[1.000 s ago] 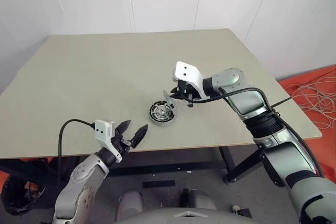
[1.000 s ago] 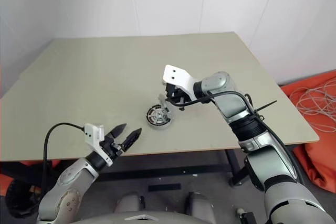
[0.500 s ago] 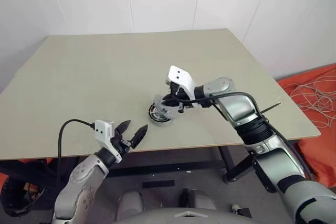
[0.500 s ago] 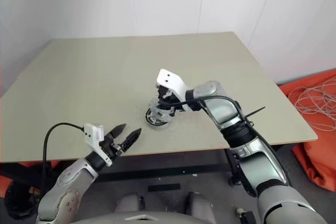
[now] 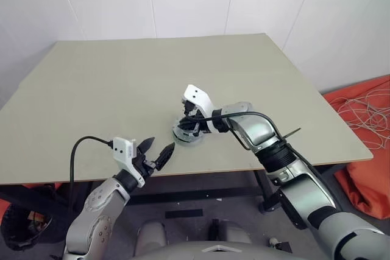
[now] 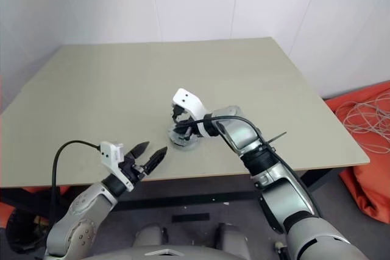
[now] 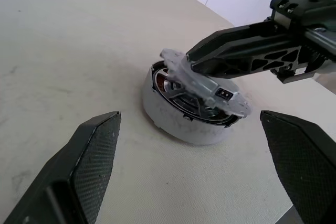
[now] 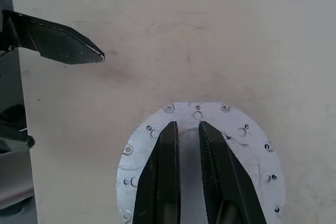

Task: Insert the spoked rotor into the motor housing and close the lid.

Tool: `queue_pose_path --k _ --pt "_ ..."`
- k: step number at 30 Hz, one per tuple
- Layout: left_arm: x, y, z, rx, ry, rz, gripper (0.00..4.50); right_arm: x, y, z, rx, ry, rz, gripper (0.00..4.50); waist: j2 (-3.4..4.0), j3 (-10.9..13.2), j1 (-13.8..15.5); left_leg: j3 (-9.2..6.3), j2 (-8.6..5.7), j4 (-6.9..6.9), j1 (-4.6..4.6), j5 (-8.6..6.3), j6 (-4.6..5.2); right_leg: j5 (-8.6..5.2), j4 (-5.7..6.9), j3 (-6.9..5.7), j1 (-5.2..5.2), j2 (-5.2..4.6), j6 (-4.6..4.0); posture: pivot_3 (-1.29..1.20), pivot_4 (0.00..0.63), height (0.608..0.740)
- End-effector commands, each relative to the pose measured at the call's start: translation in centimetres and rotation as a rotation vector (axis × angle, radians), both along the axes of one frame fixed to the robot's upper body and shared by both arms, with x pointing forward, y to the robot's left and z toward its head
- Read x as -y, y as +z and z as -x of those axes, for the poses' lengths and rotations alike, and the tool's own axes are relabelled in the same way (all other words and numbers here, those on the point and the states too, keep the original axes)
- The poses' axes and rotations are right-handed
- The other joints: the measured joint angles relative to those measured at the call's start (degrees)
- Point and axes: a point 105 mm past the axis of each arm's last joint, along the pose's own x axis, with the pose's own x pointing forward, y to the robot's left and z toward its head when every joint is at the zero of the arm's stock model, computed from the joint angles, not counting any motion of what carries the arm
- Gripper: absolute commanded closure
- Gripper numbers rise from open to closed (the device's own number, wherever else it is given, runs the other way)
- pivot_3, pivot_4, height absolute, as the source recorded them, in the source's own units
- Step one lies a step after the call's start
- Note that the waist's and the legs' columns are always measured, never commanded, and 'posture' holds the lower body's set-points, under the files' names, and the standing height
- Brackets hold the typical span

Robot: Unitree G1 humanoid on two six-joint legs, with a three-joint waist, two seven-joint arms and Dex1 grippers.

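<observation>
- Lid [image 7: 207,85]: a flat pale-grey disc with small holes round its rim, clamped in the right end effector [image 8: 187,127]. The two black fingers are closed on it, reaching in from its edge toward its middle.
- Directly under the right end effector and the lid sits the motor housing [image 7: 178,121], a low round pale body on the table [image 5: 109,89]. Copper windings show inside it.
- Silver spokes show in the housing's mouth below the lid, so the spoked rotor [image 7: 184,99] looks to be seated already. I judge closing to be the step in hand.
- The coming move turns on tilt. The lid's face is not level with the housing's mouth: the edge toward the fingertips stands clear above the rim, while the opposite edge lies low, at or just above it. Whether it touches there I cannot tell.
- A disc has no long axis to line up, so what seems to matter is centring it and levelling it before it goes down.
- The right arm is the nearer one by far. It reaches in from the robot's right with its wrist bent, the end effector pointing leftward and slanting down at the housing.
- The left end effector [image 5: 161,149] hangs over the table's near edge, apart from the housing. Its fingers are spread wide and empty, aimed about level toward the housing.
</observation>
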Motion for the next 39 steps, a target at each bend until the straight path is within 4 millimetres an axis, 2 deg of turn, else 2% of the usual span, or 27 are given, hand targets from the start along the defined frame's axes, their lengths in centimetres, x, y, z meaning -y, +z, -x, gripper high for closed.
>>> queue_pose_path --k 1,5,7,9,13,19,20,28,39 --pt "0.1 1.1 -0.2 0.041 -0.005 -0.008 0.00 0.1 -0.9 -0.1 0.002 -0.017 0.011 3.81 0.01 0.00 0.00 0.00 0.00 0.00 -0.01 0.00 0.00 0.00 0.00 0.00 0.00 0.00 0.00 0.00 0.000 0.740" --pt "-0.1 0.8 -0.5 0.038 -0.009 -0.010 0.00 0.0 -1.1 0.0 0.019 -0.017 -0.003 3.81 0.00 -0.02 -0.01 0.00 0.00 0.00 0.10 0.00 -0.01 0.00 0.00 0.00 0.08 0.00 0.01 0.00 0.000 0.740" --pt "-0.2 0.6 -0.6 0.036 -0.012 -0.011 0.00 -0.5 0.7 -0.9 0.041 -0.064 -0.097 3.81 0.00 -0.02 -0.08 0.00 0.00 0.00 0.12 0.02 -0.03 0.00 0.00 0.00 0.09 0.00 0.01 0.00 0.000 0.740" --pt "-0.3 0.5 -0.7 0.035 -0.015 -0.012 0.00 -0.5 2.6 -1.6 0.046 -0.091 -0.183 3.45 -0.01 -0.01 -0.08 0.00 0.00 0.00 0.09 0.05 -0.08 0.00 0.00 -0.01 0.04 0.01 0.01 0.00 0.000 0.740" --pt "-0.3 0.3 -0.7 0.033 -0.020 -0.012 0.00 -0.1 4.1 -2.0 0.074 -0.093 -0.217 2.22 -0.01 -0.01 0.04 -0.02 -0.01 0.00 0.01 0.05 -0.09 0.00 0.00 -0.01 0.00 0.00 0.01 0.00 0.000 0.740" --pt "-0.7 -0.1 -0.8 0.029 -0.019 -0.011 0.00 0.9 3.8 -2.0 0.062 -0.078 -0.189 0.16 -0.01 -0.01 0.02 -0.01 0.00 -0.03 -0.04 0.05 -0.09 0.00 -0.01 -0.01 -0.03 0.00 0.00 0.00 0.000 0.740" --pt "-0.9 -0.2 -0.8 0.028 -0.017 -0.012 0.00 1.2 3.7 -1.9 0.053 -0.074 -0.185 0.03 -0.01 -0.01 0.01 -0.01 0.00 -0.04 -0.03 0.05 -0.09 0.00 -0.01 -0.01 -0.03 0.00 0.00 0.00 0.000 0.740" --pt "-1.8 -0.8 -0.7 0.025 -0.006 -0.013 0.00 2.4 2.3 -0.1 0.006 0.008 -0.136 0.03 -0.01 -0.01 0.07 -0.01 0.00 -0.03 0.00 0.05 -0.08 0.00 -0.03 -0.01 0.01 0.00 0.01 0.00 0.000 0.740" --pt "-1.4 -0.5 -0.2 0.028 -0.009 -0.010 0.00 1.7 1.1 0.3 -0.016 0.007 -0.124 0.03 -0.01 -0.01 0.03 -0.01 0.00 -0.03 0.00 0.05 -0.08 0.00 -0.04 -0.01 0.01 0.00 0.01 0.00 0.000 0.740"
